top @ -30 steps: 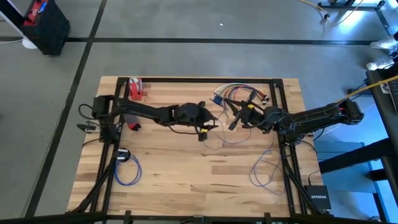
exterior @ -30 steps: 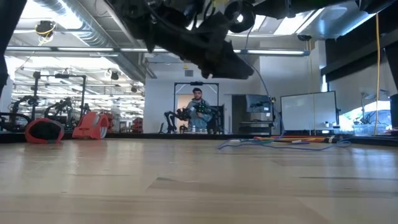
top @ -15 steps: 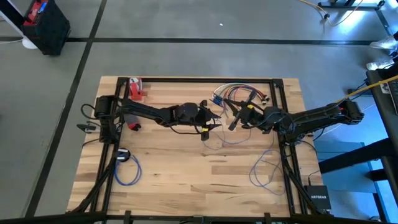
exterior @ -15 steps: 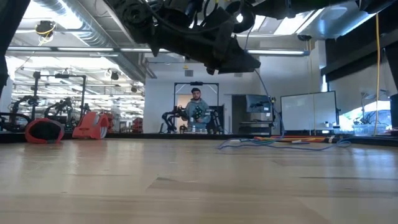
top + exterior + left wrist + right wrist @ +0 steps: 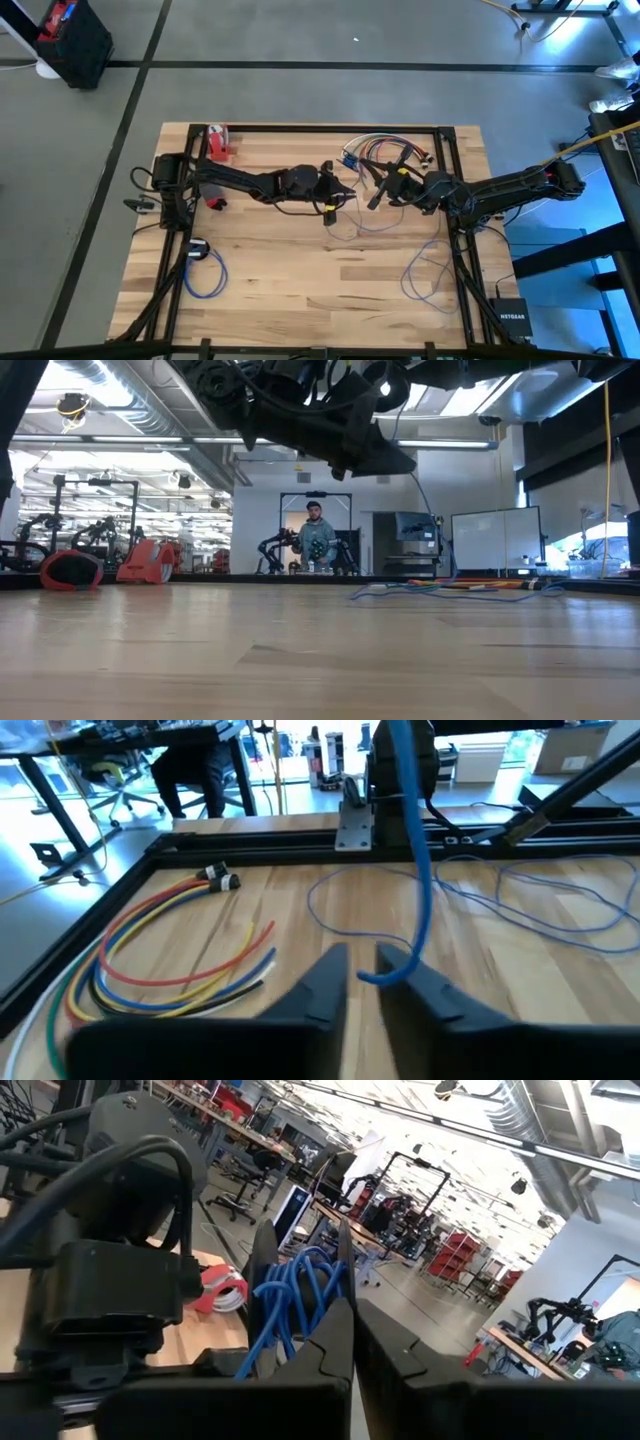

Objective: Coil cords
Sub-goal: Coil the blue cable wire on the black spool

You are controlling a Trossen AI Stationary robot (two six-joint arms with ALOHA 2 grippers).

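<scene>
Left gripper (image 5: pixel 362 982): mid-worktop (image 5: pixel 300 290), barely moved since a second ago; fingers (image 5: pixel 325 985) narrowed around blue cord (image 5: pixel 420 870), small gap left.
Right gripper (image 5: pixel 350 1335): unmoved, fingers pressed together on blue coil (image 5: pixel 295 1295).
Spare cords: coloured bundle (image 5: pixel 385 150) at far edge; blue loops (image 5: pixel 425 270) right, (image 5: pixel 205 275) left.

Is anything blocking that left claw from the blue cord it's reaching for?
Nothing visible does. The left gripper already has the blue cord between its fingers, with a narrow gap showing. The right gripper, shut, holds a bundle of the same cord close by.
</scene>
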